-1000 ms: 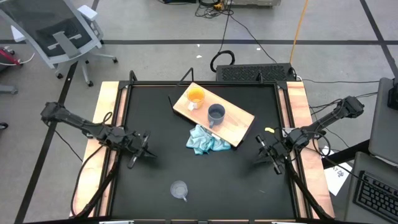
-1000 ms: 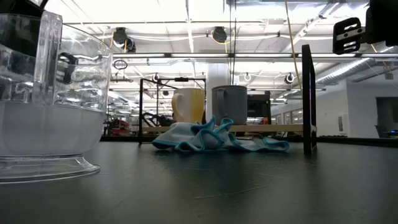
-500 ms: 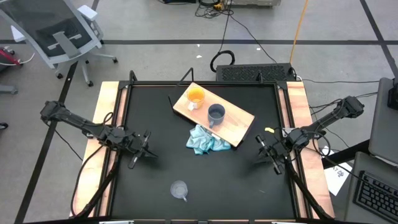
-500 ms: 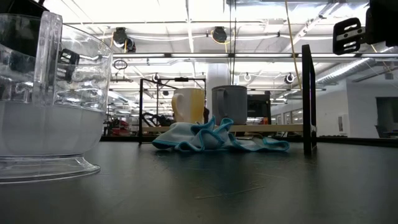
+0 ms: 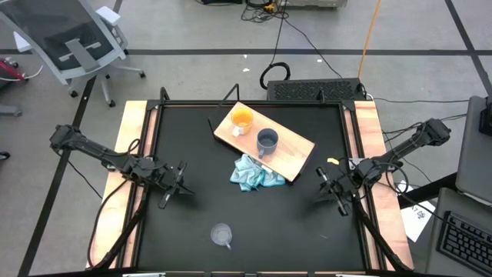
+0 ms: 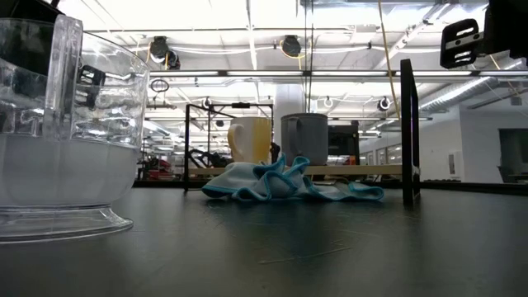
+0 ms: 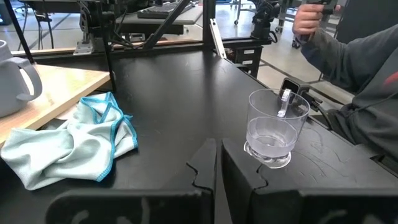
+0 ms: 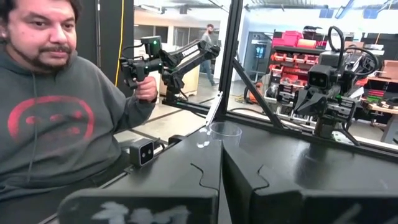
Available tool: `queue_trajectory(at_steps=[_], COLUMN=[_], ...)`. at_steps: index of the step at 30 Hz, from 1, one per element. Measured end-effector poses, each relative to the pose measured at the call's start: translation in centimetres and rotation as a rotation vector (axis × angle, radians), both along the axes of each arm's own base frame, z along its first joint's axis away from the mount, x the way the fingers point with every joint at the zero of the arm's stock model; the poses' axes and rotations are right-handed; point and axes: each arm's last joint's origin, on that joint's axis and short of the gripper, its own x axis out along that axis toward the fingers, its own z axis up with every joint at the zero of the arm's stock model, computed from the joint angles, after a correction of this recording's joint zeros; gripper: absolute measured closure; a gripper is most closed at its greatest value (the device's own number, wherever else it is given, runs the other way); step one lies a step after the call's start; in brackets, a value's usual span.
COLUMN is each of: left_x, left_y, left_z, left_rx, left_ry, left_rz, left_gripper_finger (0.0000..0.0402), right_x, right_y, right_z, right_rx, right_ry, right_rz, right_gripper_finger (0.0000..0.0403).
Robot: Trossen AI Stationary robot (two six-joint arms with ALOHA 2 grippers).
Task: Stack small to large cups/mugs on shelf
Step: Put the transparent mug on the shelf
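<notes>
High view: both hands, left hand (image 5: pixel 173 185) and right hand (image 5: pixel 329 189), closed and empty; left should open wide, descending squarely over the clear cup (image 5: pixel 221 234) near the worktop's front edge.

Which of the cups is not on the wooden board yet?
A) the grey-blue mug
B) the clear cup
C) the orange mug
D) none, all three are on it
B: the clear cup stands alone on the black table near its front edge, while the orange mug and the grey-blue mug both sit on the wooden board.
</notes>
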Motion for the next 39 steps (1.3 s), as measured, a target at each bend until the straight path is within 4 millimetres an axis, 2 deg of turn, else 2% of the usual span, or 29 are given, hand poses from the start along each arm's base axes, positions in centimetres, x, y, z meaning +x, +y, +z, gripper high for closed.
queue_trajectory(at_steps=[7, 14, 28, 32, 39], left_x=[0.0, -0.1, 0.2, 0.9, 3.5], left_y=[0.0, -0.2, -2.7, -3.6, -6.0], left_z=[0.0, 0.0, 0.6, 1.4, 4.5], left_rx=[-0.001, -0.080, -0.167, -0.163, -0.080], left_ry=[0.001, 0.033, -0.019, -0.049, -0.039], left_rz=[0.001, -0.003, -0.151, -0.186, -0.232], left_gripper_finger=[0.0378, 0.0378, 0.0378, 0.0378, 0.0377], right_x=[0.0, 0.0, 0.0, 0.0, 0.0], right_y=[0.0, 0.0, 0.0, 0.0, 0.0], right_z=[0.0, 0.1, 0.1, 0.1, 0.0], right_rx=[0.002, 0.003, 0.003, 0.002, -0.001], right_ry=[-0.003, -0.005, -0.005, -0.005, -0.005], right_rz=[0.000, 0.000, -0.001, -0.001, -0.001], right_gripper_finger=[0.0399, 0.0399, 0.0399, 0.0399, 0.0399])
